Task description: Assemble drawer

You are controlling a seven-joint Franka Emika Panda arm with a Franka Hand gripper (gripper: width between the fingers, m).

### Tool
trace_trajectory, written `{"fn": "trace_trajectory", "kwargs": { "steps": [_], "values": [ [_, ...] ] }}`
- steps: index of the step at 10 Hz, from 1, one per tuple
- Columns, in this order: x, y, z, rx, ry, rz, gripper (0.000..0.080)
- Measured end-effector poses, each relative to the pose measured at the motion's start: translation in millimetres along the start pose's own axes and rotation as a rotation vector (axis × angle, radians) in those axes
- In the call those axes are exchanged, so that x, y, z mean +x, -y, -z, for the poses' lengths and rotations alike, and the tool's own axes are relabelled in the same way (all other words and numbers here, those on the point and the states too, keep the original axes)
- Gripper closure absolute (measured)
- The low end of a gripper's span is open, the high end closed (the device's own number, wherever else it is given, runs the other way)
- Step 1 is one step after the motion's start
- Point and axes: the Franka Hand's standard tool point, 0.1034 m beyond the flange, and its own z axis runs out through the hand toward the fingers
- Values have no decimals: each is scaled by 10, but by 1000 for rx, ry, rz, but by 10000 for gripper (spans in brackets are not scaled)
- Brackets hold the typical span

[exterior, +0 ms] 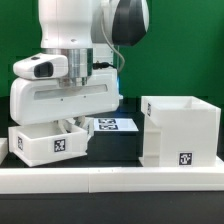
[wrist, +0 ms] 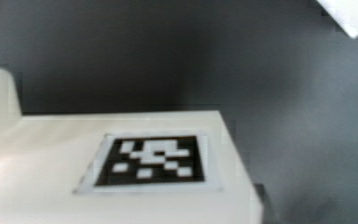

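Observation:
A large white open box with a marker tag (exterior: 180,128) stands on the exterior view's right. A smaller white drawer part with a tag (exterior: 40,143) sits on the exterior view's left, under the arm. My gripper (exterior: 70,124) is low at this smaller part's right side; its fingers are mostly hidden by the hand, and I cannot tell whether they are open. In the wrist view a flat white panel (wrist: 51,150) with a black-and-white tag (wrist: 153,160) fills the lower left close up. No fingers show there.
The marker board (exterior: 108,125) lies on the black table (exterior: 115,150) between the two white parts. A white rail (exterior: 110,180) runs along the table's front. The backdrop is green.

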Motion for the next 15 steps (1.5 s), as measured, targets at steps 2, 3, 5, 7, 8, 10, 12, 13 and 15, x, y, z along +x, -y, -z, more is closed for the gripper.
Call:
{"fn": "trace_trajectory", "kwargs": {
  "steps": [2,3,5,7,8,10,12,13,15],
  "values": [
    [3,31,30,-1,18,266,758],
    [8,37,48,-1,17,290,758],
    [-20,1,52,-8,25,394,758],
    [-42,-15,46,-9,33,500,758],
    [-55,-26,44,-11,41,578,758],
    [1,25,43,-16,62,728,758],
    [62,94,28,-16,73,858,758],
    [115,135,11,-13,72,854,758],
    [212,169,-24,0,74,865,758]
  ]
}}
